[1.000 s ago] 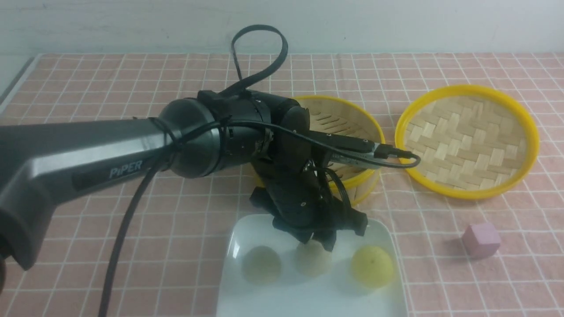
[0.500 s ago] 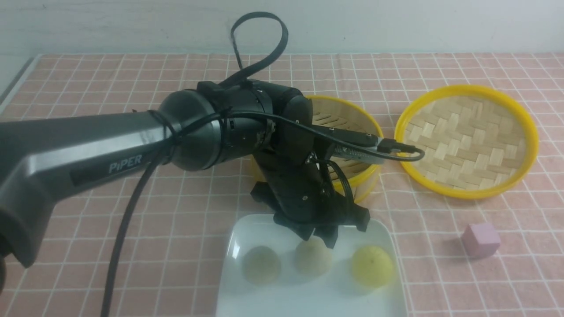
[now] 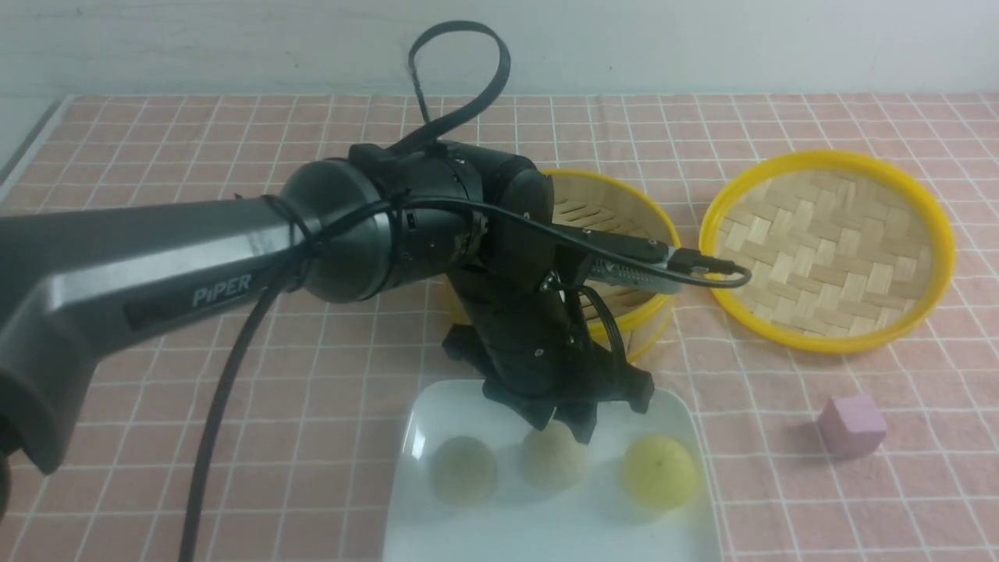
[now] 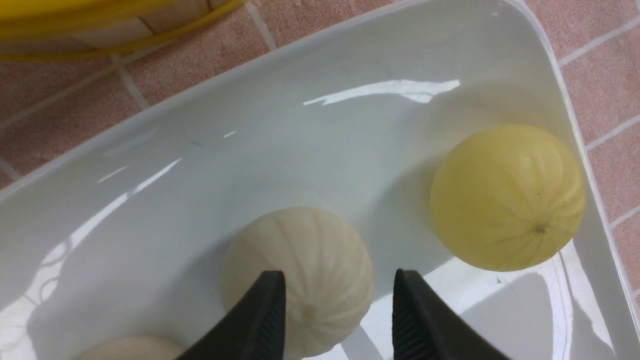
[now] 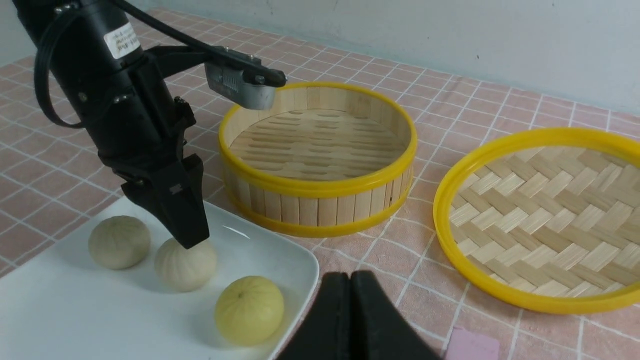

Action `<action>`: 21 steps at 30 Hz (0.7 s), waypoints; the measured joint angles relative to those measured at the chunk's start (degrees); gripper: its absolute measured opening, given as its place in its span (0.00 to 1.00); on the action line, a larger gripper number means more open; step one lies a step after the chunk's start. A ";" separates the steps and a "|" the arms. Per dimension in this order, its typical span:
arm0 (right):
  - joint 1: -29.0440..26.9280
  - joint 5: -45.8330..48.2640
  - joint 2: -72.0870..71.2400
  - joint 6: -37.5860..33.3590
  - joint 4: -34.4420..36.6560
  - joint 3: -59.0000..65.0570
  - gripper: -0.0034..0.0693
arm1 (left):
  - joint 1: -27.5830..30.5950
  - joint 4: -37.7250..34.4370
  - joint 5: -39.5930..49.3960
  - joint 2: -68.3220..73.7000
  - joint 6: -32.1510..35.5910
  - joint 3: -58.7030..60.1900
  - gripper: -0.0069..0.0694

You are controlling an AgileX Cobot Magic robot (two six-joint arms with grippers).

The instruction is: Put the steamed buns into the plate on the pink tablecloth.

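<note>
Across the whole tabletop runs the salmon-pink tablecloth with a thin white grid [image 3: 234,140], and everything sits on it. Next in size, the dark grey left arm [image 3: 156,265] sweeps in from the left and bends down over the near middle. Out on the right lies the round yellow-rimmed woven bamboo lid [image 3: 827,250], flat on the cloth. Just to its left stands the round yellow-rimmed slatted bamboo steamer basket [image 3: 616,207], partly hidden behind the arm's wrist. Nearer the robot, in front of the basket and apart from it, is the large glossy white square plate [image 3: 562,523]. And look at that: all three small round steamed buns are in the plate, in a row, none touching. That's the left cream-beige bun [image 3: 464,468], the middle cream-beige bun [image 3: 552,459] and the yellow bun [image 3: 659,472] on the right. The left gripper [image 3: 560,431] points down at the middle one, jaws apart and clamping nothing. Its black fingertips [image 4: 270,300] are right at the bun's pleated top; contact or not, I cannot tell. The right gripper [image 5: 351,282] is raised out of the front view, pointing nearly level, jaws pressed together on nothing. Smallest of all, the small pink cube [image 3: 852,425] sits right of the plate, well apart.
</note>
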 joint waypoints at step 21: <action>0.00 -0.25 0.00 0.00 -0.06 0.00 0.04 | 0.00 0.15 0.00 0.00 -0.06 -0.02 0.51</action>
